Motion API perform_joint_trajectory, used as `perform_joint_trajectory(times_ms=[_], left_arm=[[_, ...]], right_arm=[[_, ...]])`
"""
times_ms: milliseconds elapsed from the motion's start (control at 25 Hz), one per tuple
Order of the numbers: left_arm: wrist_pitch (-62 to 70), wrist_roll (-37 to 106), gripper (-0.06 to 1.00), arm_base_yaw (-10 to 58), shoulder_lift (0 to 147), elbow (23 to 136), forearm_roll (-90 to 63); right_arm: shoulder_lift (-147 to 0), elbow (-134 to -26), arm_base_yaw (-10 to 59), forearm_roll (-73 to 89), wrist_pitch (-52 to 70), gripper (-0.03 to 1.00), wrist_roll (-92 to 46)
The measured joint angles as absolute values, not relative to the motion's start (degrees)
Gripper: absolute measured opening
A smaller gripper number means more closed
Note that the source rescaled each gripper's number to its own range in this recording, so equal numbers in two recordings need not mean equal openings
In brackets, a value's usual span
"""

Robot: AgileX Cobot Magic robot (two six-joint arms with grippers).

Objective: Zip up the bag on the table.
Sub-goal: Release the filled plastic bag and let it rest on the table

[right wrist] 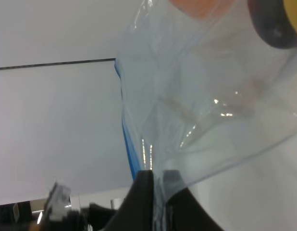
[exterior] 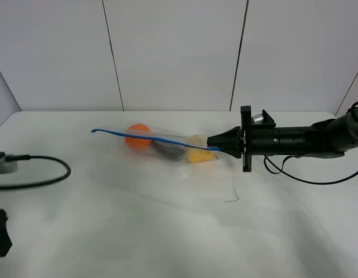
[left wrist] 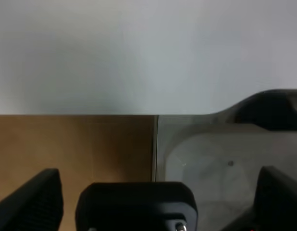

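Clear crinkly plastic zip bag (exterior: 167, 146) lies on the white matte table (exterior: 179, 231), its blue zipper strip (exterior: 150, 137) running leftward from the right gripper (exterior: 216, 142) clamped on its near end, while the left gripper (left wrist: 153, 202), jaws apart, sits well away.

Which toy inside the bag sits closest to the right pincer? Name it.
The yellow toy, at the bag's pinched end beside the right pincer; the dark toy and orange toy lie farther.

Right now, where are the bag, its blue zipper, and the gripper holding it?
bag (exterior: 167, 145), high view, clear middle.
zipper (exterior: 118, 134), high view, blue strip.
right gripper (exterior: 216, 142), high view, fingertips shut on the bag.
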State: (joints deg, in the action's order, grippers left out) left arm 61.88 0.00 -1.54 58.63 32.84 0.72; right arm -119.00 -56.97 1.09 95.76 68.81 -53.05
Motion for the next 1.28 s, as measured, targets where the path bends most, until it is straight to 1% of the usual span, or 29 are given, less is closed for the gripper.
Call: perform_joint_trajectory(times_ms=[120, 320, 560, 720, 1080, 1280], left_arm=[[60.92, 0.0, 0.99, -1.54, 50.57, 28.9, 0.72], [60.64, 0.75, 0.99, -1.54, 38.9, 28.55, 0.72], [60.58, 2.37, 0.99, -1.54, 28.74, 28.36, 0.72], [60.63, 2.99, 0.99, -1.54, 24.92, 28.36, 0.72], [60.68, 3.18, 0.99, -1.54, 23.71, 28.36, 0.77], [60.55, 3.18, 0.99, -1.54, 15.62, 28.32, 0.77]], right_arm=[[-119.0, -56.97, 1.09, 95.76, 68.81, 0.0, -53.05], [-119.0, -56.97, 1.09, 95.66, 68.81, 0.0, -53.05], [-119.0, -56.97, 1.09, 95.54, 68.81, 0.0, -53.05], [-119.0, -56.97, 1.09, 95.49, 68.81, 0.0, -53.05], [-119.0, -56.97, 1.09, 95.31, 68.81, 0.0, -53.05], [-119.0, -56.97, 1.09, 95.31, 68.81, 0.0, -53.05]])
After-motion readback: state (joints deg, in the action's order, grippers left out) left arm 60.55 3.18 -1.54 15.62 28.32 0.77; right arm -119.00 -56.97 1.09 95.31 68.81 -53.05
